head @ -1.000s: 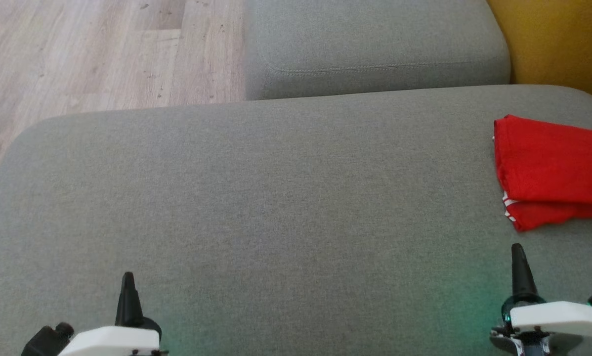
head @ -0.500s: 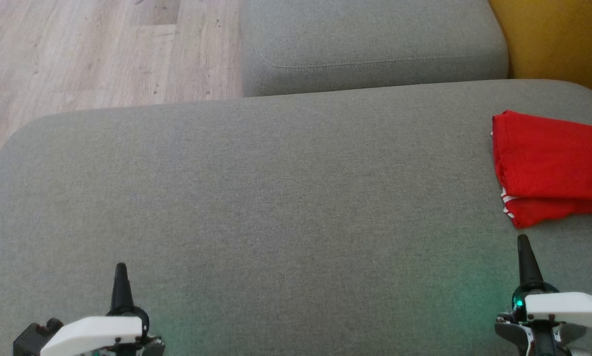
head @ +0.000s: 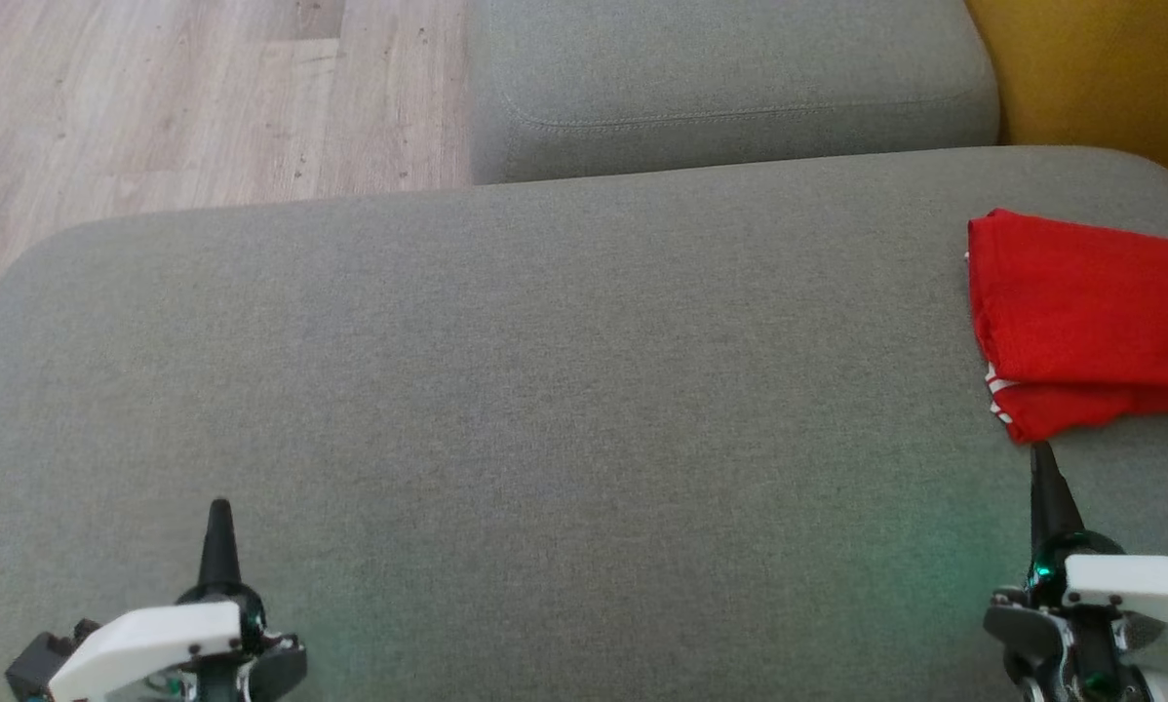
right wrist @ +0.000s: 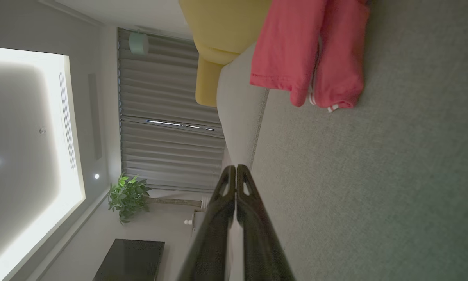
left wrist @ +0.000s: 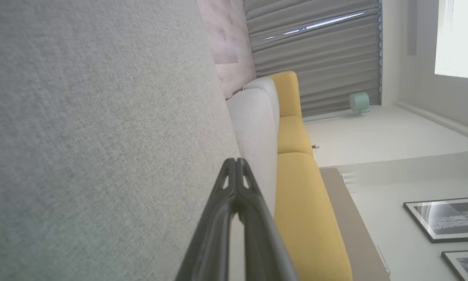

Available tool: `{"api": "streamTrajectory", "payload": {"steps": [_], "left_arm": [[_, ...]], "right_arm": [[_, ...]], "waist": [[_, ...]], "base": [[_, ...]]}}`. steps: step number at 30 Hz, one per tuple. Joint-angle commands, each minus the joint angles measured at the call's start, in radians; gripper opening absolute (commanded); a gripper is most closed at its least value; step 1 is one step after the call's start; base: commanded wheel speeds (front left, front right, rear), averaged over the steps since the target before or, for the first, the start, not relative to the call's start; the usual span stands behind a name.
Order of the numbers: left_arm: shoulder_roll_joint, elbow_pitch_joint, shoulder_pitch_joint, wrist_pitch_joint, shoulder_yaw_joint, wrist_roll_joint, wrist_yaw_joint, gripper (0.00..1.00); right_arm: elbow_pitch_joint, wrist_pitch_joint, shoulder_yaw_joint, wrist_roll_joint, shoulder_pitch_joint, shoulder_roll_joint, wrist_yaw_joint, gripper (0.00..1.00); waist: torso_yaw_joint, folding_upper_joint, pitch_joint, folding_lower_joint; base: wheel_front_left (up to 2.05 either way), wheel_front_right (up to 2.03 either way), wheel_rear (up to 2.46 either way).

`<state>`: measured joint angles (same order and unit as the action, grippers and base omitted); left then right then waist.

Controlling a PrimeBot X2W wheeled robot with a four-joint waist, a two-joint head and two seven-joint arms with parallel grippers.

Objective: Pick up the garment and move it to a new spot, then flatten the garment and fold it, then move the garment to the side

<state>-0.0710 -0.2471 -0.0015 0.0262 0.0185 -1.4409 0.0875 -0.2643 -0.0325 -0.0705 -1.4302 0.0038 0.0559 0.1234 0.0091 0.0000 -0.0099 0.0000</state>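
The garment (head: 1091, 322) is red with a bit of white trim, folded flat at the right edge of the grey sofa seat (head: 545, 370); the right wrist view shows the garment (right wrist: 312, 50) at the top. My right gripper (head: 1042, 468) is shut and empty, its tip just below the garment's near corner, apart from it. In the right wrist view my right gripper (right wrist: 236, 168) has its fingers pressed together. My left gripper (head: 219, 515) is shut and empty over the seat's near left part; in the left wrist view my left gripper (left wrist: 236, 160) is also closed.
A second grey cushion (head: 730, 78) lies behind the seat. A yellow seat (head: 1101, 78) adjoins at the far right. Wooden floor (head: 184, 97) lies beyond the seat's left and far edge.
The head camera has shifted, so the whole scene sits a little higher and further left. Both gripper tips reach further up the view, the right one closer to the garment's corner.
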Motion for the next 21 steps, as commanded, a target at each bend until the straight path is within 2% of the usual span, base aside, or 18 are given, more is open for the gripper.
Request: {"api": "streamTrajectory", "payload": {"steps": [1,16,21], "left_arm": [[-0.011,0.023,-0.061,0.01,-0.046,-0.039,0.011,0.0],[-0.01,0.004,-0.103,0.053,-0.09,-0.201,0.043,0.0],[-0.008,0.004,-0.103,0.055,-0.093,-0.201,0.043,0.0]], "right_arm": [[0.03,-0.011,0.012,-0.043,-0.069,0.02,0.007,0.0],[0.022,-0.053,-0.009,-0.206,-0.108,0.019,0.007,0.0],[0.022,-0.055,-0.011,-0.205,-0.109,0.018,0.007,0.0]], "waist": [[-0.001,0.0,0.002,0.0],[-0.009,0.0,0.013,0.0],[-0.009,0.0,0.013,0.0]], "base": [[0.0,0.0,0.0],[0.0,0.0,0.0],[0.0,0.0,0.0]]}}
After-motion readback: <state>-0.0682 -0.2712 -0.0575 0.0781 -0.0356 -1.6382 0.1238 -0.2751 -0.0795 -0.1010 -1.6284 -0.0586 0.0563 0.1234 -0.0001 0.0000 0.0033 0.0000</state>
